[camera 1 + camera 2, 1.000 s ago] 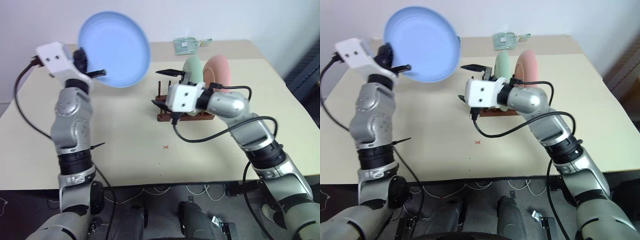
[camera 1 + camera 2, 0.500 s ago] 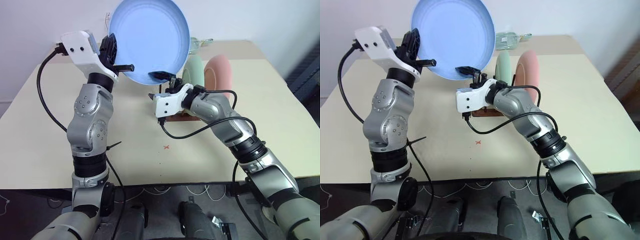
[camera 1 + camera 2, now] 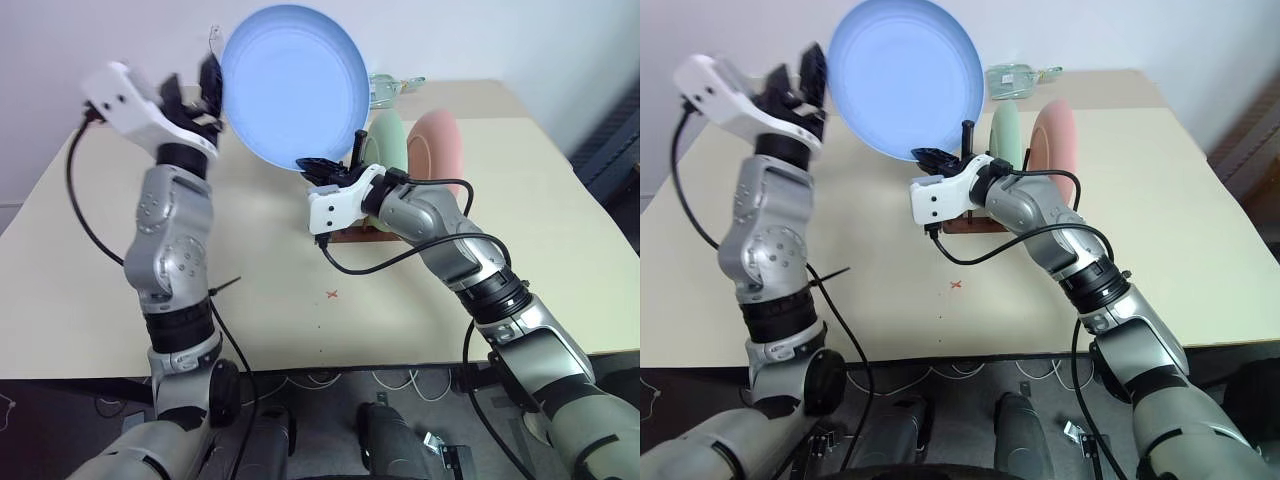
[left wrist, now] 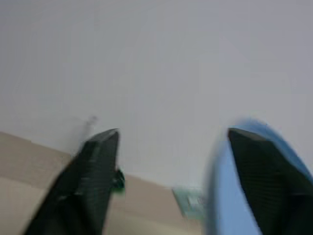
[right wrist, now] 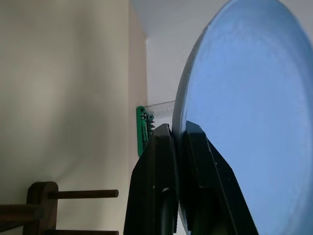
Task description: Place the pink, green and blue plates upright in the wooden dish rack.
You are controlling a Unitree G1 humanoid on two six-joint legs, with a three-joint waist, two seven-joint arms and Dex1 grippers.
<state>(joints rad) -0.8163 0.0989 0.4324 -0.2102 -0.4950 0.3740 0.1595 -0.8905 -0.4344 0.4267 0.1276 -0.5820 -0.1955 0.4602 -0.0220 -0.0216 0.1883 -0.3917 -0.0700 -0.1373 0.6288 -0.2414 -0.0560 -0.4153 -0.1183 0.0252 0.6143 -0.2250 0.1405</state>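
My right tool (image 3: 945, 160) is clamped on the lower rim of the blue plate (image 3: 292, 85), its two fingers pinching the edge from either side, as the right wrist view (image 5: 176, 161) shows plainly. The plate stands on edge above this tool, face turned toward my head cameras. I hold it that way because it has to drop between pegs edge first.

My left tool (image 3: 195, 92) stands apart, fingers spread, just beside the plate's far-left rim. In the left wrist view one finger (image 4: 95, 166) is clear of everything, while the other sits right against the blue edge; the view is blurred, so it may be brushing the rim or just off it. I judge the handover to be done: only the right tool carries the plate.

The wooden rack (image 3: 345, 232) sits on the counter (image 3: 560, 250) just behind and below my right tool. The green plate (image 3: 385, 140) and the pink plate (image 3: 438, 145) stand upright in it side by side, beyond my right tool. The free pegs (image 5: 80, 194) lie at the left end, which is why I hold the blue plate over that end.
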